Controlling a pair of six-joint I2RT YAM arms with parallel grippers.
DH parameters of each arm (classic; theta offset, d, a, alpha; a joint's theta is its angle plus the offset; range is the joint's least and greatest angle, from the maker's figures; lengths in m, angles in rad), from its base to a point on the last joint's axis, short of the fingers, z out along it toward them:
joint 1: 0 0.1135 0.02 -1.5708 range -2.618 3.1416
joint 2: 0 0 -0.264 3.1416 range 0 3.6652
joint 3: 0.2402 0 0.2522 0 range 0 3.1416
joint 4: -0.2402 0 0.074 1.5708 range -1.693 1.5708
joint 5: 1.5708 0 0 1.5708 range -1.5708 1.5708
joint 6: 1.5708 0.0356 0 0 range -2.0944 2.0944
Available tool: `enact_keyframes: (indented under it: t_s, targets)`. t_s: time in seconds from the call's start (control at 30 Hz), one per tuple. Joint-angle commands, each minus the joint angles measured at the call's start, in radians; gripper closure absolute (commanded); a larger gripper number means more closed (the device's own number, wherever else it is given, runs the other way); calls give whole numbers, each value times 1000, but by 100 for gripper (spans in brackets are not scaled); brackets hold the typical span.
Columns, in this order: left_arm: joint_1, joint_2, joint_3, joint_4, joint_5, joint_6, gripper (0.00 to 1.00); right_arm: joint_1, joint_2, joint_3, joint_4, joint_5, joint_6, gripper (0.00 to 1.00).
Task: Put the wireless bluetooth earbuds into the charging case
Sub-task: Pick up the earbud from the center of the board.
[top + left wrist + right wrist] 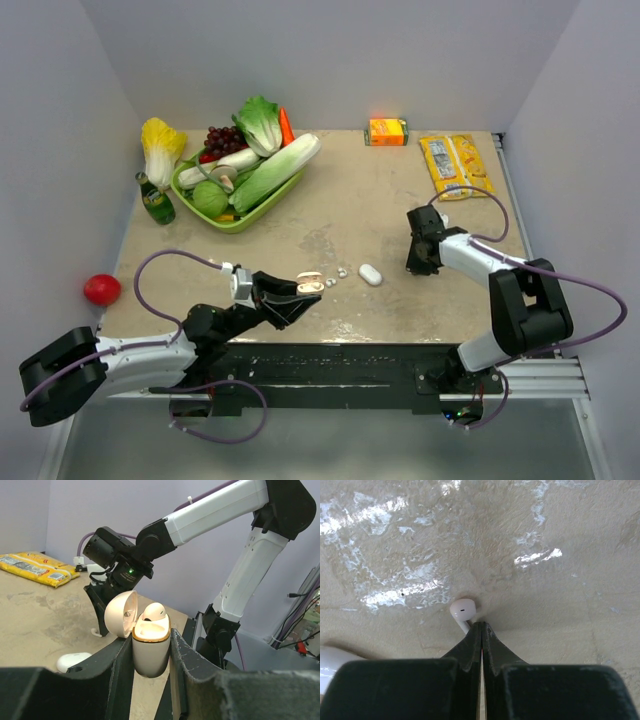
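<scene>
My left gripper (151,652) is shut on the charging case (150,650), a cream pebble with a gold rim held upright above the table's near edge (310,286). Its lid (121,614) is swung open to the left. One white earbud (154,611) sits in the right socket with its head poking out. My right gripper (481,625) is shut, tips down at the table (416,266). A second earbud (463,609) lies on the table just beyond the tips, its stem against the outside of the left fingertip, not between the jaws. The left wrist view shows it as a small white hook (95,630).
A white oblong object (371,274) lies on the table between the two grippers. At the back stand a green basket (237,222) of vegetables, a green bottle (155,201), an orange carton (387,131) and a yellow packet (456,165). A red ball (101,289) sits off the left edge.
</scene>
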Motion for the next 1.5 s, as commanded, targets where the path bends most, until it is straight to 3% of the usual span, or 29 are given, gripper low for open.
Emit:
enact_keyframes:
  t_s: [0.0, 0.27, 0.43, 0.5, 0.53, 0.63, 0.73, 0.9, 1.47]
  targets:
    - [-9, -13, -280, 602, 16, -24, 100, 38, 2, -9, -34, -32, 30, 100]
    - [-11, -59, -299, 587, 11, -24, 100, 78, 18, -5, -40, 7, 52, 100]
    - [-11, -105, -302, 524, 4, -17, 100, 78, -159, 17, -114, 65, 62, 99]
    - [-12, -124, -299, 506, -1, -15, 100, 78, -224, 21, -119, 62, 73, 91]
    - [-12, -127, -296, 493, 0, -14, 100, 78, -281, 23, -101, 60, 81, 73]
    - [-12, -125, -294, 495, -1, -12, 100, 76, -330, 15, -29, 33, 128, 49]
    - [-14, -115, -291, 507, 2, -15, 100, 75, -289, 29, 10, 34, 177, 42]
    - [-14, -108, -294, 516, 4, -20, 100, 75, -85, 73, 13, 57, 204, 42]
    - [-14, -81, -308, 532, -4, -15, 100, 73, 47, 30, 74, 175, 205, 44]
